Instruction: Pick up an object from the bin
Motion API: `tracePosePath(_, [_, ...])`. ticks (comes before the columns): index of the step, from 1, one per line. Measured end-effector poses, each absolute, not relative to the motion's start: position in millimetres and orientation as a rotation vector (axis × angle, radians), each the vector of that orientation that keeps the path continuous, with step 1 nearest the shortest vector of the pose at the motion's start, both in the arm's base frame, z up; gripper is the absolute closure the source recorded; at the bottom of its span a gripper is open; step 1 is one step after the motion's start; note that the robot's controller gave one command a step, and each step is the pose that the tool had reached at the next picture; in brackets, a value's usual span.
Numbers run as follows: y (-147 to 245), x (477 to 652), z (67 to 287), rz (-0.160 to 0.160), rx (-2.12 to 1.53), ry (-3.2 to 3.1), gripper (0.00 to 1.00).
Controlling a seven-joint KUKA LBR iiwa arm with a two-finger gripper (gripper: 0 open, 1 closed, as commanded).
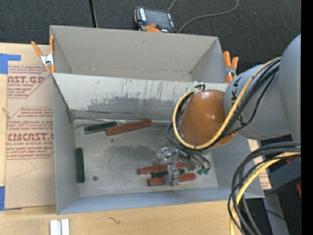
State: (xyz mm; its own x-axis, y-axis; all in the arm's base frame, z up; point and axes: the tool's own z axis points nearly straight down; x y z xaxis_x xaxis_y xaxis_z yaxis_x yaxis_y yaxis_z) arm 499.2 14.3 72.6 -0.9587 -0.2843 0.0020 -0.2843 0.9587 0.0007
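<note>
Red-brown sticks (155,181) lie lengthwise left-right under claw (173,173); claw state unclear.

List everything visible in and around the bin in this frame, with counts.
Bin: one, grey, centre of view.
Left stick: one, dark green, alone by the left wall.
Back green stick: one, dark green, at the foot of the back wall.
Back red stick: one, red-brown, just right of the green one.
Red heap: three sticks, two red-brown with a dark green one between, front right.
Green bit: one, green, right of the heap.
Device: one, black with orange, behind the bin.
Gripper: one, metal, low over the heap.
Arm: one, grey, from the right.
Cover: one, orange, on the wrist.
</note>
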Motion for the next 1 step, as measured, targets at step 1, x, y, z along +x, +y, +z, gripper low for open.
tracePosePath(1, [40.7, 512.5, 207.0, 0.000, 0.527, -3.106, 1.00])
